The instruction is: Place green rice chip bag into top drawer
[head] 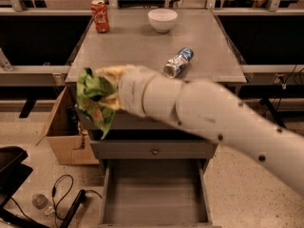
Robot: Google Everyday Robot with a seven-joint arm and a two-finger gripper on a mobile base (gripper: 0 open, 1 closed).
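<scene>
The green rice chip bag point(96, 100) is a crumpled lime-green foil bag with orange print. It hangs in my gripper point(110, 87), in front of the cabinet's front left corner and above the height of the cabinet top. The gripper is shut on the bag's upper part. My white arm point(209, 115) reaches in from the right and crosses the cabinet front. It hides most of the top drawer point(124, 121), of which only a strip of grey front shows. The drawer below it point(154, 150) is shut.
On the cabinet top point(137, 46) stand a red soda can point(99, 15) and a white bowl point(162, 19), and a crushed blue-and-silver can point(178, 62) lies there. The bottom drawer point(154, 194) is pulled open. A cardboard box point(61, 134) sits at the left, with cables and a bottle point(40, 202) on the floor.
</scene>
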